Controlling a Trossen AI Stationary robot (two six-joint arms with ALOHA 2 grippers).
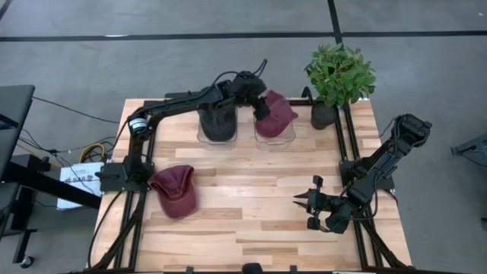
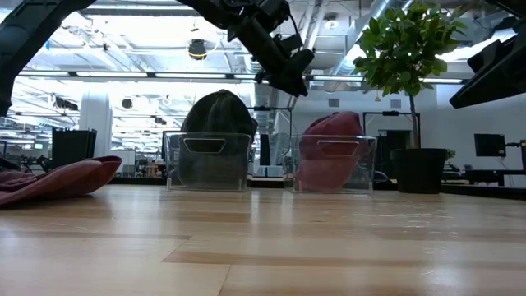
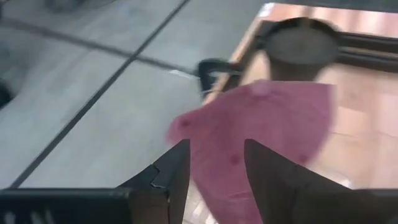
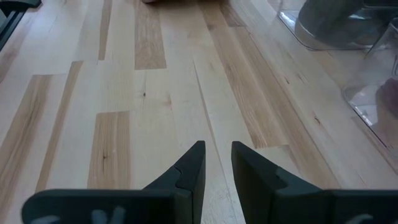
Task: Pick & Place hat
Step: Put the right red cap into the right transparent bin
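Near the table's far edge, a maroon hat [image 1: 275,112] sits in a clear bin [image 1: 275,134], its crown bulging above the rim. Just above it hovers the left gripper [image 1: 259,103], its two fingers spread apart and holding nothing; from the left wrist view the maroon fabric fills the space beyond the fingers. Three hats show in all: this one, a dark hat [image 1: 217,119] in a second clear bin [image 1: 217,135] just beside the first, and another maroon hat [image 1: 174,190] lying flat near the table's left edge. Two clear bins stand side by side, apart from each other. One potted plant [image 1: 338,78] with green leaves stands at the far right corner, in a dark pot. The right gripper [image 1: 303,201] waits low over the wood near the right edge, its fingers slightly parted with nothing between them. The table [image 1: 251,228] is pale wooden planks with dark rails along both sides, on a grey floor. Beyond it, the low view shows a bright open room with ceiling lights and pipes
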